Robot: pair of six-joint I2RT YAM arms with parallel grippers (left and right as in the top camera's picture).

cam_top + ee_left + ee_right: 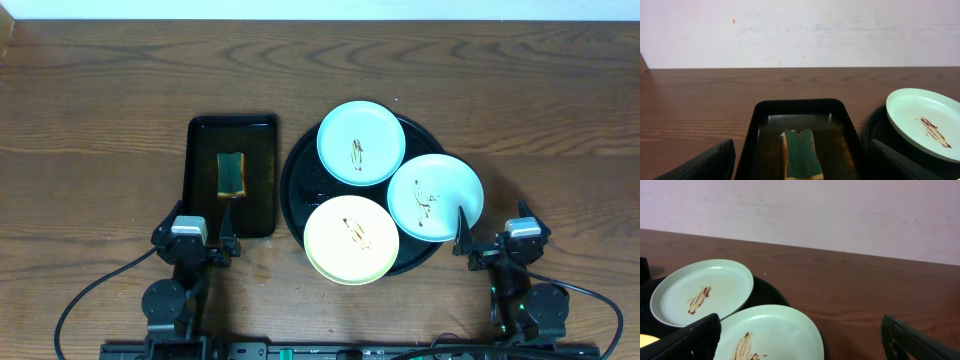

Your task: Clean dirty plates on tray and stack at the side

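Note:
Three plates lie on the round black tray (296, 185). A mint-blue plate (360, 142) is at the back, another mint-blue plate (435, 196) at the right, a pale yellow plate (351, 239) at the front. All have brown smears at the centre. My left gripper (201, 223) is open and empty at the near end of the rectangular tray. My right gripper (495, 232) is open and empty just right of the right plate. The right wrist view shows both mint plates, the back one (702, 290) and the right one (770, 335). The left wrist view shows the back plate (925, 120).
A smaller rectangular black tray (203, 150) left of the round tray holds a green and yellow sponge (232, 173), which also shows in the left wrist view (801, 155). Bare wooden table (100, 120) surrounds both trays. A pale wall runs behind the table's far edge.

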